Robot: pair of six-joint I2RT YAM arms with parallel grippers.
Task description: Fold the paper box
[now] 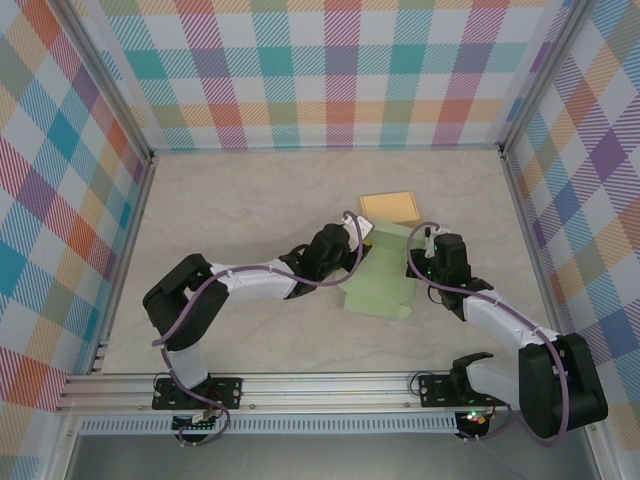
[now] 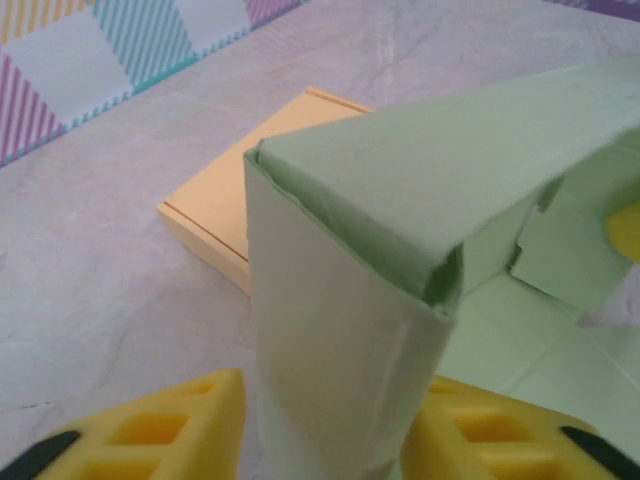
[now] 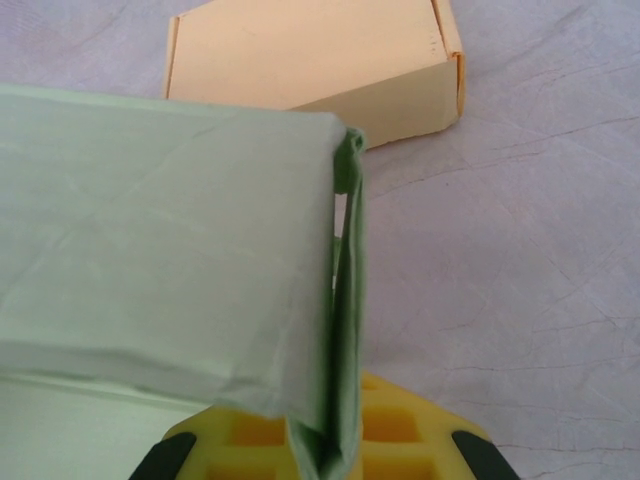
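Evidently the right gripper (image 3: 322, 445) clamps the green paper box (image 1: 385, 285) to steady it, another wall standing between the fingers (image 2: 180, 425) of the left gripper (image 2: 335, 440), grip unclear.

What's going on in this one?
Two robot arms are folding a green paper box. The right arm has its jaws shut on one raised edge. The left arm has its jaws either side of another raised wall, grip unclear. The box is only partly formed. A closed yellow box lies just beyond it.
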